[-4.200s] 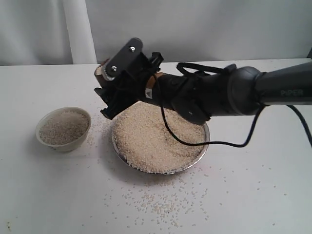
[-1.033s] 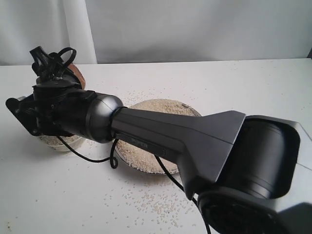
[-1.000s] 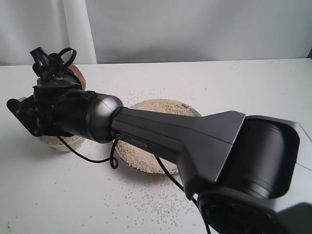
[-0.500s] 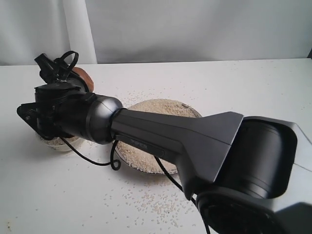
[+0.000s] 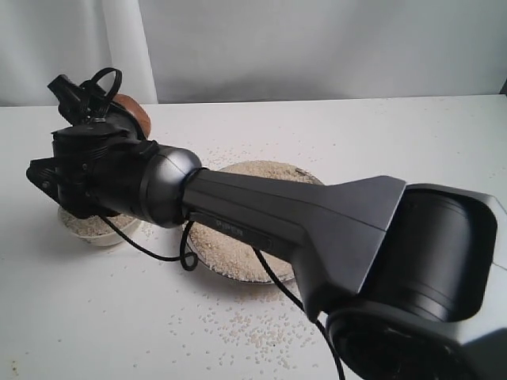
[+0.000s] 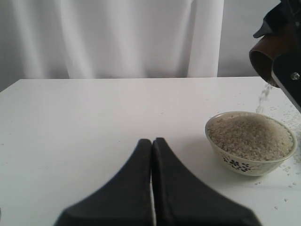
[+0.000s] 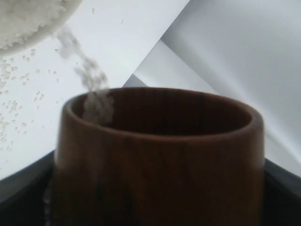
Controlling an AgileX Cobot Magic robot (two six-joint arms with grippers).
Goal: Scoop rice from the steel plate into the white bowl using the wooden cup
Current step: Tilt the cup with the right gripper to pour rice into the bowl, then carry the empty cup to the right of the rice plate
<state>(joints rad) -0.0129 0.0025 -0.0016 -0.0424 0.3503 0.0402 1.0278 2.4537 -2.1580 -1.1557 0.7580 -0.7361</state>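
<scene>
My right gripper [image 7: 160, 200] is shut on the wooden cup [image 7: 160, 155], its dark fingers [image 7: 23, 190] on either side of it. The cup [image 5: 131, 112] is tipped above the white bowl [image 6: 251, 160], and a thin stream of rice [image 7: 89, 75] falls from its rim into the bowl's heap [image 6: 249, 136]. In the exterior view my right arm [image 5: 261, 218] covers most of the bowl [image 5: 91, 228] and part of the steel plate [image 5: 207, 261], which holds a bed of rice [image 5: 238, 249]. My left gripper [image 6: 152, 141] is shut and holds nothing, well above the table, short of the bowl.
Loose grains [image 5: 253, 324] lie scattered on the white table in front of the plate, and some around the bowl [image 6: 287, 200]. A white curtain [image 6: 113, 37] hangs behind the table's far edge.
Since four seconds ago my right arm has swung from the plate to above the bowl. Over the last second the wrist has shifted slightly and the cup stays tipped.
</scene>
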